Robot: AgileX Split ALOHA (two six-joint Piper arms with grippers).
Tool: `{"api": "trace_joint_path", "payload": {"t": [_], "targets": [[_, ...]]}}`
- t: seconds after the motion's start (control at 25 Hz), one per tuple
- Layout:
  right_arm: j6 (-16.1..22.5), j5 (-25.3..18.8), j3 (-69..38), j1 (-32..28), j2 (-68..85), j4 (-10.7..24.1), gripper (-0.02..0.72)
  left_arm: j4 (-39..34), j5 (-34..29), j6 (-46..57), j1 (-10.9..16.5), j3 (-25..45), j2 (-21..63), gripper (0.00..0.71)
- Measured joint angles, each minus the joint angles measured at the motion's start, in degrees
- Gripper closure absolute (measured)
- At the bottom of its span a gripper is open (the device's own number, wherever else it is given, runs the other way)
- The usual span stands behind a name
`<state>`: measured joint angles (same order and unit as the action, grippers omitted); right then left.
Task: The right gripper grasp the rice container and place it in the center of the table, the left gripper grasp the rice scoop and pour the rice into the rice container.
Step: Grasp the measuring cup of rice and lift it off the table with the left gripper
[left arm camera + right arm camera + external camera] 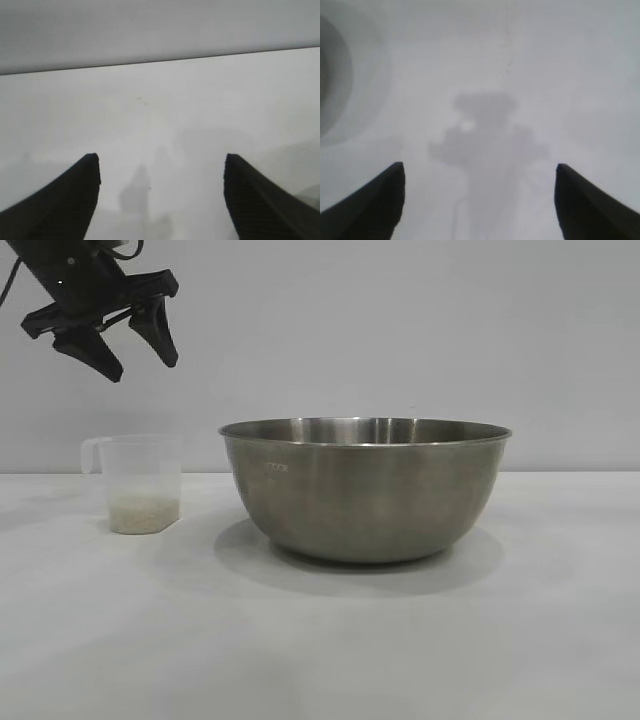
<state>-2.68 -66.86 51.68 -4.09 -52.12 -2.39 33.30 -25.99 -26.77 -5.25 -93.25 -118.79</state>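
1. Left pincer (138, 352) hangs wide open above the rice scoop (141, 483), holding nothing. Bad angle on descent could knock the scoop over, spilling rice (143, 508).
2. Right pincer (479, 185) is spread wide too, empty, over bare counter (320, 640).
3. Rice container (365, 488): big brushed steel bowl, mid-counter, just beside the scoop, w/ thin rim.

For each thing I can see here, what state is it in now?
Rice container: upright on the table, free of any grip.
Rice scoop: upright beside the container, apart from it, ungrasped.
Rice: thin layer in the scoop's bottom.
Left gripper: above the scoop, jaws open, empty.
Right gripper: jaws open, empty, over bare table.
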Motion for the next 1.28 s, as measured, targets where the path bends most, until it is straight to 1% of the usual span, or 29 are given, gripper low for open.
{"api": "trace_joint_path", "payload": {"t": [0.2,0.36,0.56,0.68,0.84,1.12,1.28], "targets": [[0.1,4.9,-9.4,0.0,11.9,0.0,0.179,0.0,0.0,0.0,0.0,0.0,0.0,0.165],[0.3,6.5,-16.0,0.0,19.7,0.0,0.179,0.0,0.0,0.0,0.0,0.0,0.0,0.165],[1.4,6.4,-22.0,0.0,28.9,0.1,0.179,0.0,0.0,0.0,0.0,0.0,0.0,0.165],[2.1,6.2,-22.2,0.0,34.0,0.3,0.179,0.0,0.0,0.0,0.0,0.0,0.0,0.165],[2.2,3.7,-22.2,0.0,39.8,0.4,0.179,0.0,0.0,0.0,0.0,0.0,0.0,0.165],[2.2,3.3,-22.8,0.0,49.0,0.4,0.179,0.0,0.0,0.0,0.0,0.0,0.0,0.165],[2.3,2.4,-23.1,0.0,52.7,0.5,0.179,0.0,0.0,0.0,0.0,0.0,0.0,0.165]]}}
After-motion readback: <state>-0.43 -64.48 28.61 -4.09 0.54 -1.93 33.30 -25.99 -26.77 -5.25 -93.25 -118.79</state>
